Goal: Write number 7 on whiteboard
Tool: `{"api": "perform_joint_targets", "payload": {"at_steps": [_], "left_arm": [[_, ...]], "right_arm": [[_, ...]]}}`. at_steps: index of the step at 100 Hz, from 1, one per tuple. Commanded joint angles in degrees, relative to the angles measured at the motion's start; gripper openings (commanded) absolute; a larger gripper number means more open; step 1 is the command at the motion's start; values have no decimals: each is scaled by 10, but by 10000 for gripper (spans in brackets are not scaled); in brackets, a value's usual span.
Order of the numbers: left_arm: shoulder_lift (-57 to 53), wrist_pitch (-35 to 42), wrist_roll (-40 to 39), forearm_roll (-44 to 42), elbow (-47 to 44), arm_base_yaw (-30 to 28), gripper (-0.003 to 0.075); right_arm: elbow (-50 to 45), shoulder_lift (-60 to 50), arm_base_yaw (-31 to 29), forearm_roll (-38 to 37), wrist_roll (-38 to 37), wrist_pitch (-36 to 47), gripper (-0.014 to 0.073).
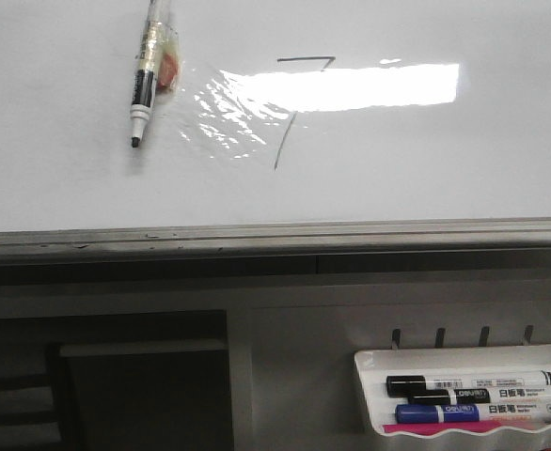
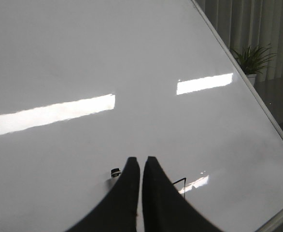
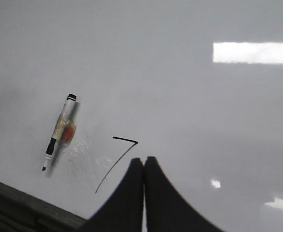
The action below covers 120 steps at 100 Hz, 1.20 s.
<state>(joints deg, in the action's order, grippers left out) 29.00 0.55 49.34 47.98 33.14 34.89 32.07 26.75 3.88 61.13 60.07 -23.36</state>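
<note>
The whiteboard (image 1: 426, 160) fills the far half of the front view, with a bright glare across it. The number 7 (image 1: 306, 58) is drawn on it in thin dark strokes, a short bar and a long slanted stem. An uncapped black-and-white marker (image 1: 149, 75), wrapped in yellowish tape with a red patch, lies on the board left of the 7. My left gripper (image 2: 141, 159) is shut and empty over the board, the marker's end (image 2: 115, 171) beside it. My right gripper (image 3: 144, 159) is shut and empty just beside the 7 (image 3: 126, 140), with the marker (image 3: 59, 130) further off. Neither gripper shows in the front view.
A grey metal edge strip (image 1: 275, 235) runs along the board's near side. Below it at the right hangs a small white tray (image 1: 369, 362) holding black and blue markers (image 1: 473, 387). A potted plant (image 2: 251, 58) stands beyond the board's far edge.
</note>
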Motion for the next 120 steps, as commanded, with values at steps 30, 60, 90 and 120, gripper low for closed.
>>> {"api": "perform_joint_targets", "payload": {"at_steps": [30, 60, 90, 120], "left_arm": [[-239, 70, -2, 17, -174, 1, -20], [-280, 78, -2, 21, -195, 1, -20], [-280, 77, -2, 21, -195, 1, -20], [-280, 77, -2, 21, -195, 1, -20]], "right_arm": [[-173, -202, 0, 31, 19, 77, -71], [-177, -221, 0, 44, 19, 109, -71], [-177, -221, 0, 44, 19, 107, -71], [-177, -221, 0, 44, 19, 107, -71]]}}
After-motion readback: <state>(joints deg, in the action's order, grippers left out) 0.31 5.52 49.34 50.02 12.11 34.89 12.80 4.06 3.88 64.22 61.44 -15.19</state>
